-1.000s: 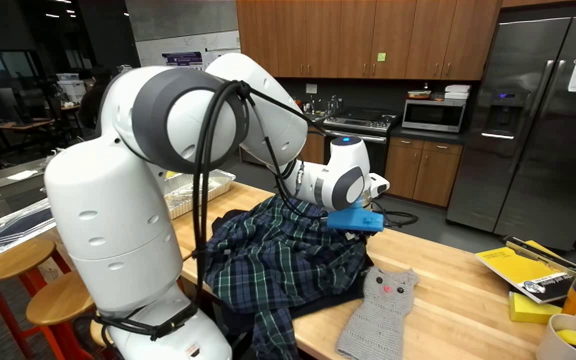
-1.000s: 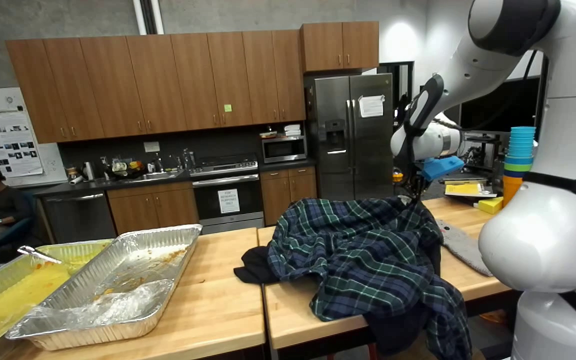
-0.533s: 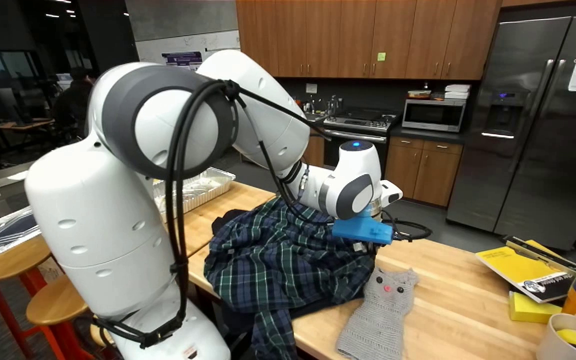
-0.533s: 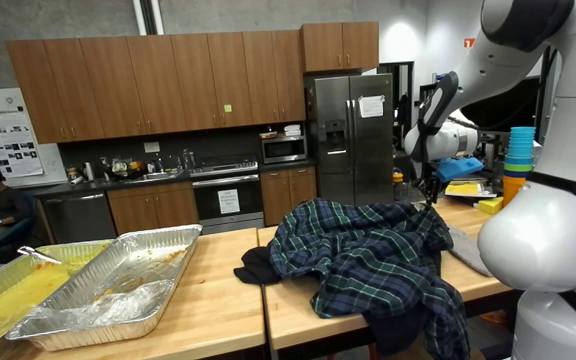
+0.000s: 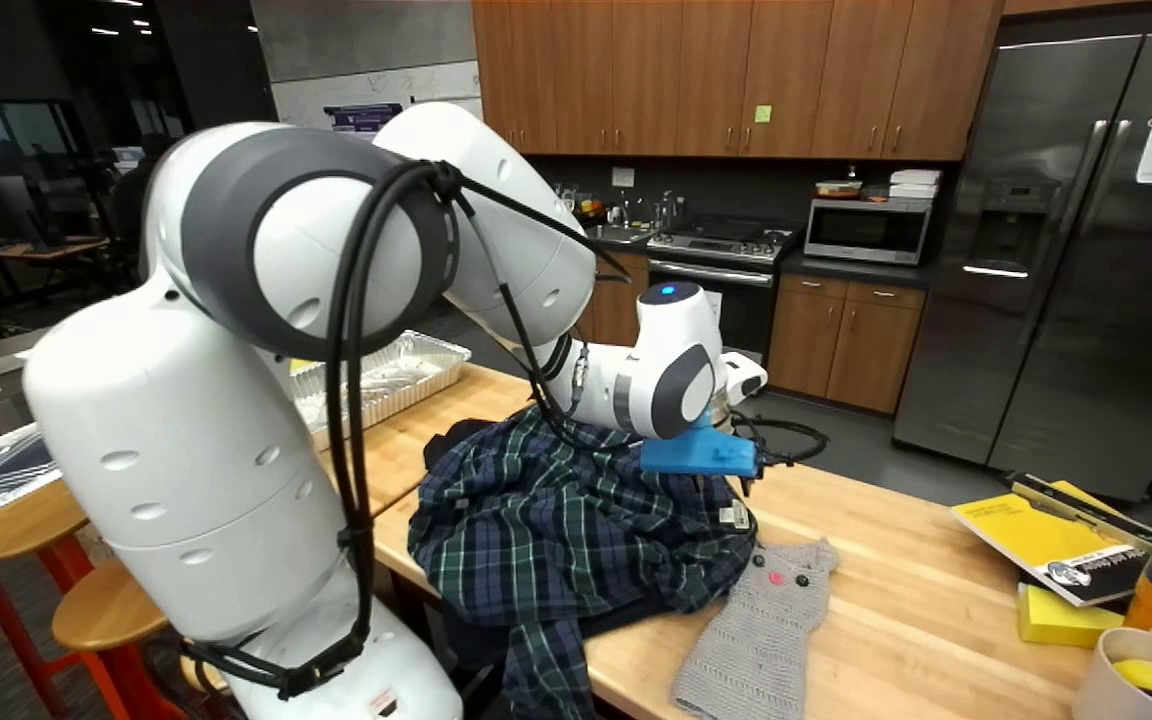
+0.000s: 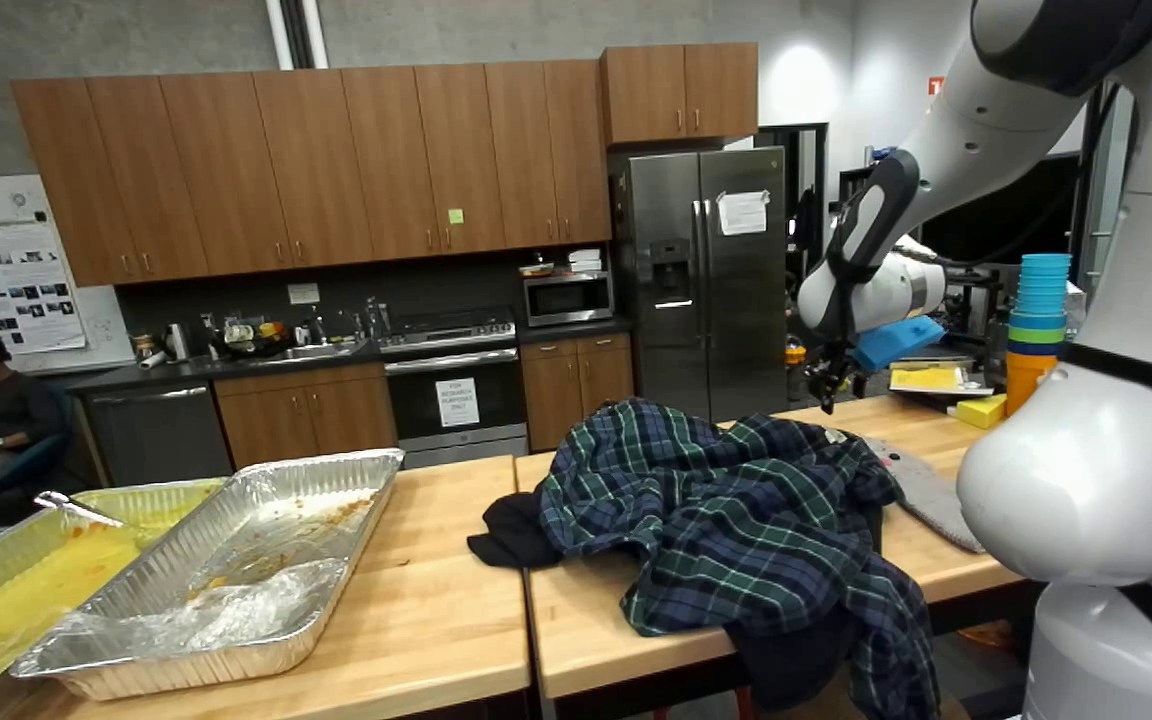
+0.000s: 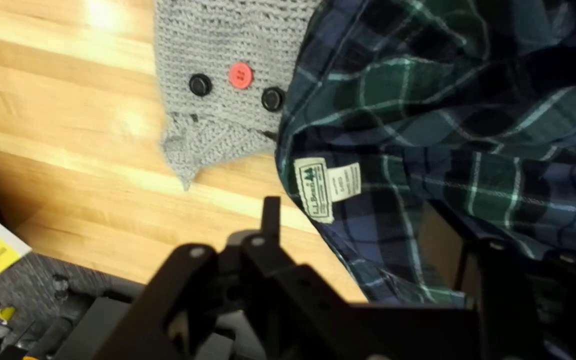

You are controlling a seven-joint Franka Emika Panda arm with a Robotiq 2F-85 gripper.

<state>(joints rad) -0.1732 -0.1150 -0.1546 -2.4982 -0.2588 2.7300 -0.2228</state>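
Along the bottom of the wrist view, the black two-fingered gripper (image 7: 353,212) was seen with its jaws spread apart, one fingertip framed near the centre against a light-brown wooden table (image 7: 93,175) and the other, farther right, against a crumpled navy-and-green plaid fabric shirt (image 7: 448,125). Most of the right half of that view was filled by the shirt, which was seen lying ungripped. Just inside its curved edge, near the centre of the frame, a cream rectangular label (image 7: 314,190) was shown, its right edge touched by a smaller white printed tag (image 7: 345,181). At the upper centre, a flat grey knitted animal figure (image 7: 228,45) was partly covered by the shirt, and its face was marked by a round red button (image 7: 241,75) between two round black buttons (image 7: 200,85).

In both exterior views, the gripper was held near the upper right part of the shirt; whether the fabric was touched could not be told. The lower table edge was overhung by the shirt. At the shirt's left end, a limp black cloth (image 6: 511,532) was visible. Toward the lower left of an exterior view, a rectangular silver foil tray (image 6: 186,672) was shown. At the right of an exterior view, a yellow-and-black booklet (image 5: 1026,530) was seen just above a bright yellow block (image 5: 1066,615).
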